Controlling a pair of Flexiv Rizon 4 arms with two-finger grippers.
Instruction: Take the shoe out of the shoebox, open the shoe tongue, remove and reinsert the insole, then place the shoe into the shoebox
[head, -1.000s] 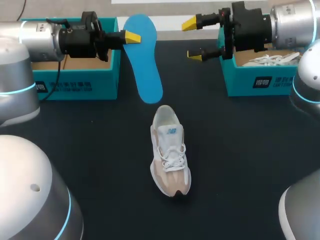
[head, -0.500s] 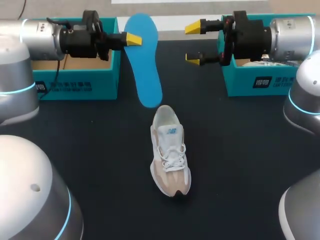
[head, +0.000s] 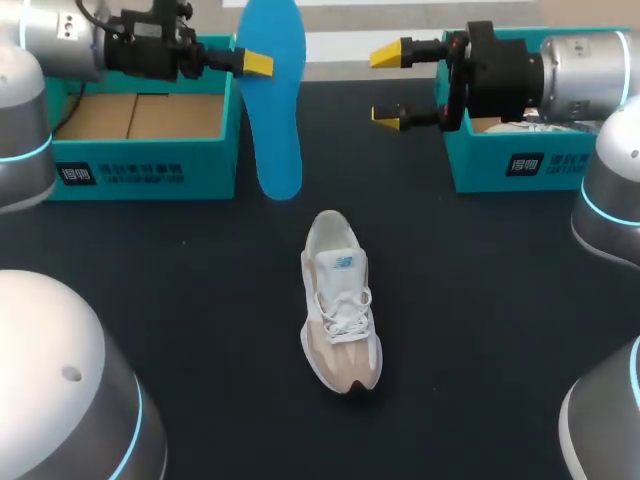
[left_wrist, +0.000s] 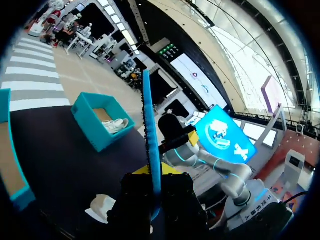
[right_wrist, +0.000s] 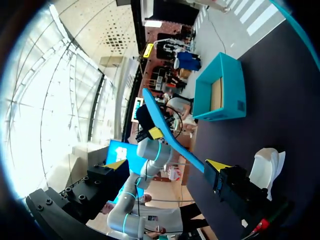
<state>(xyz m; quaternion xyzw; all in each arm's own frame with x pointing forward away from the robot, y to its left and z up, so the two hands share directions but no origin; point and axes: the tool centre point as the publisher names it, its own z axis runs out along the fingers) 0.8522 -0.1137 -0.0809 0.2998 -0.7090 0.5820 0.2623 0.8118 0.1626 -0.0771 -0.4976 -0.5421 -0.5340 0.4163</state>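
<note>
Beyond the heel of the shoe (head: 340, 305), toward the left side: blue insole (head: 272, 100), hanging lengthwise above the table (head: 480, 330), lower end near the heel collar but apart from it. Pinched near its upper end by the left gripper (head: 255, 63), fingers closed narrowly on the thin sheet. Beyond the shoe on the right side, well apart from it: right gripper (head: 388, 85), fingers spread wide, nothing between them. Shoe itself upright on its sole, laced, toe pointing away from both boxes, unheld by either arm. Flanking the far end of the shoe: left shoebox (head: 140, 175), no shoe inside, just beside the insole; right shoebox (head: 515, 165), a second white shoe inside.

Probable hazards at reinsertion:
- long free length below a small pinch, hence swinging, twisting or slipping out of the grip;
- lower end catching on the heel collar or tongue and buckling rather than sliding in;
- unrestrained shoe pushed along or tipped over by the insole;
- snagging on the wall of the left shoebox.
</note>
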